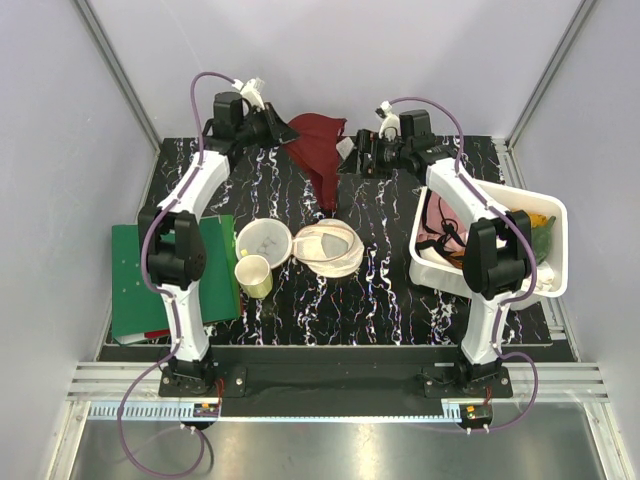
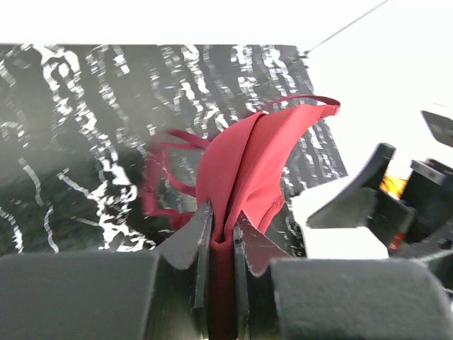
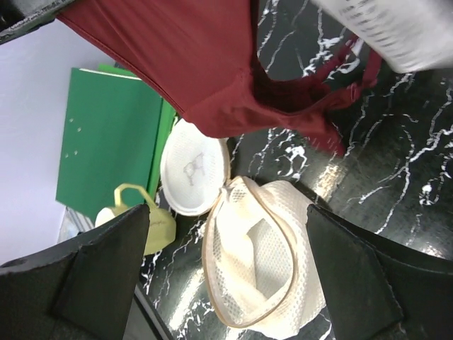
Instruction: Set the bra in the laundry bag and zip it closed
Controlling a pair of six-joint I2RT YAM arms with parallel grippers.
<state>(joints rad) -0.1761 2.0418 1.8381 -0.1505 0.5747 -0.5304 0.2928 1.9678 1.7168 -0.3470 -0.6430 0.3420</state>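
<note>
The maroon bra [image 1: 318, 150] hangs above the back of the table between my two grippers. My left gripper [image 2: 223, 234] is shut on a fold of the bra [image 2: 255, 163], and the thin straps trail off to the left. In the top view the left gripper [image 1: 275, 125] is at the bra's left edge and the right gripper [image 1: 355, 160] is just to its right. My right gripper [image 3: 228, 212] stands wide open with nothing between its fingers; the bra [image 3: 191, 64] hangs beyond them. The cream mesh laundry bag [image 1: 328, 247] lies unzipped mid-table, its mouth gaping [image 3: 262, 269] and its round flap [image 3: 192, 166] folded out to the left.
A pale yellow cup [image 1: 254, 275] stands just left of the bag, beside a green folder [image 1: 170, 275] at the table's left edge. A white basket [image 1: 545, 215] holding mixed items sits at the right. Grey walls close in the back and sides.
</note>
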